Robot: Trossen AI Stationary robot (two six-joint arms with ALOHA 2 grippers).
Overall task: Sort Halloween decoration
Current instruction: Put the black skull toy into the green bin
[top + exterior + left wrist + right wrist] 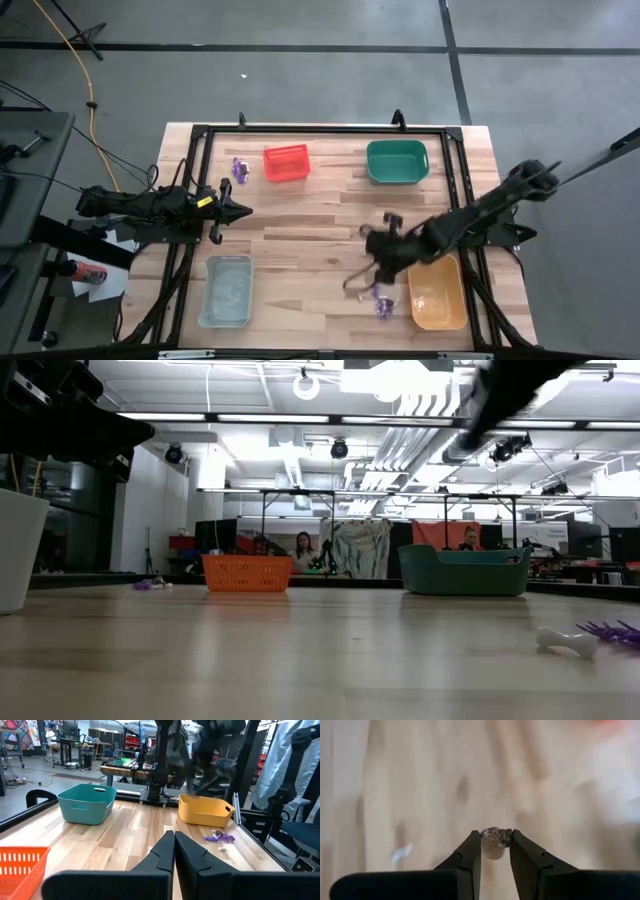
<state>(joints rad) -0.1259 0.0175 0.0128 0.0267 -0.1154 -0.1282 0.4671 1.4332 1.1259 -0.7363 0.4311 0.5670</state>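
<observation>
Your right claw (495,842) is clamped on a small pale, skull-like trinket (494,841), pinched only at the very tips of the fingers, and in the overhead view it hangs above the bench (300,225) just beside the yellow bin (437,293). With so shallow a hold, carry it slowly and level, keep the squeeze constant, and only part the fingers once the tips are well inside the rim of the bin you choose. Below and just beside that claw, a purple spiky decoration (383,305) lies on the wood next to the yellow bin, and the table-level view shows a small white bone-shaped piece (567,643) touching or nearly touching it; steer clear of both. Farther off, another purple piece (240,168) sits beside the red bin (286,163). The green bin (397,162) and clear bin (226,290) look empty. Your left claw (243,210) waits pressed together at mid-bench.
</observation>
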